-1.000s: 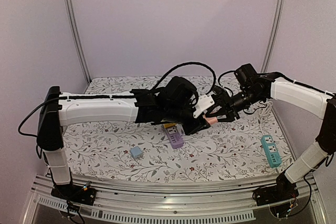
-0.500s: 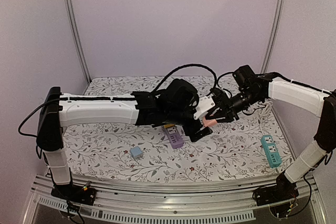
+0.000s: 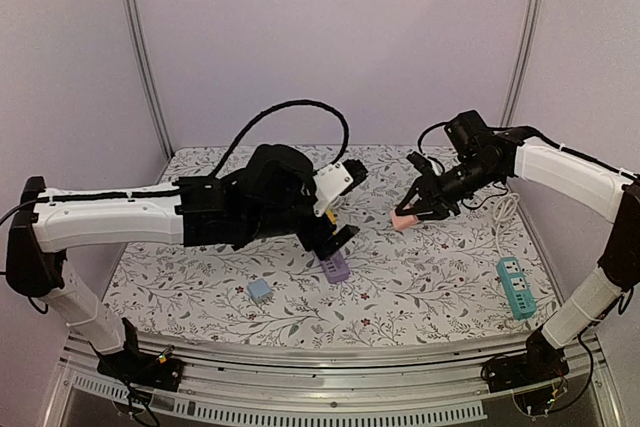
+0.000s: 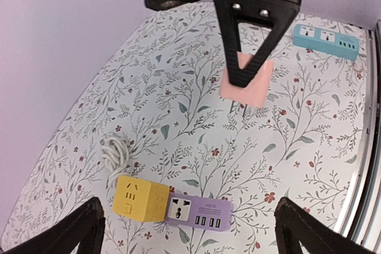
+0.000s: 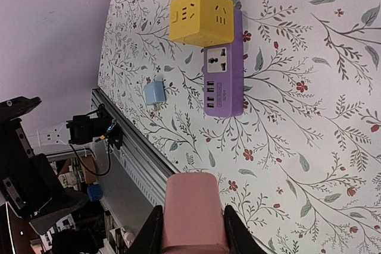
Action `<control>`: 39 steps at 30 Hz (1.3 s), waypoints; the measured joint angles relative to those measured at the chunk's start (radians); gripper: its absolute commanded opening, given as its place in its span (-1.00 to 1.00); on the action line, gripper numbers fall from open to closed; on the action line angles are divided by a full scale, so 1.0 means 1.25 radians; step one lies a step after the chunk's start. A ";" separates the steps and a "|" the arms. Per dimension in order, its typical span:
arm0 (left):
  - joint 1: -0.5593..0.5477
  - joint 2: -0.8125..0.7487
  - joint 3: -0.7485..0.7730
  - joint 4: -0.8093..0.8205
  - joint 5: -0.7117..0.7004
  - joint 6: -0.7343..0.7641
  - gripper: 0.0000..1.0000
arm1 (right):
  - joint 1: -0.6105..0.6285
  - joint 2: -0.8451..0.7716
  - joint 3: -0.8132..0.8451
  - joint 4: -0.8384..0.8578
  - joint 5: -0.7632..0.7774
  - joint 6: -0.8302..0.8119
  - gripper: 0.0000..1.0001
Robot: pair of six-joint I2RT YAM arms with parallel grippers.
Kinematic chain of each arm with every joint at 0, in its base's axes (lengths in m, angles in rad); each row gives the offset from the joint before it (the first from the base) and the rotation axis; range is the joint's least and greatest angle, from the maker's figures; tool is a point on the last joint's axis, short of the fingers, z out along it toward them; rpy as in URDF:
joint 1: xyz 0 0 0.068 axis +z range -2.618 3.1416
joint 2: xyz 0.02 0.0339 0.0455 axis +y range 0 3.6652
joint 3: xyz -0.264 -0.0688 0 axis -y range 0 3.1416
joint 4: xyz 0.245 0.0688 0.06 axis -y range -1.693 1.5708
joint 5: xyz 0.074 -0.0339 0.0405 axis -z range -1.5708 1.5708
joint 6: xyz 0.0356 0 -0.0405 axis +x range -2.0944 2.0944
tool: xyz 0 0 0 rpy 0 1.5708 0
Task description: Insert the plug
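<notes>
floral table (image 3: 430,292), lilac walls (image 3: 330,37); left hand (image 3: 336,227) spread wide, right hand (image 3: 417,210) grips pink plug (image 5: 193,206).

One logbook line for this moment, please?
left gripper: open, empty | right gripper: shut on pink plug | purple power strip: socket free

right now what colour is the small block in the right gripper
Pale pink; the small pink block shows best in the right wrist view.

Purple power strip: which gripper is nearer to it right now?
Left. The left gripper is moving, open, high above the purple power strip; the right gripper, shut on the pink plug, is off to the strip's right and farther back, well apart from it.
</notes>
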 measured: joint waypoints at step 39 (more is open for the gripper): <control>0.180 -0.584 -0.150 -0.459 -0.273 -0.461 0.99 | 0.294 0.491 0.575 -0.186 0.441 0.108 -1.00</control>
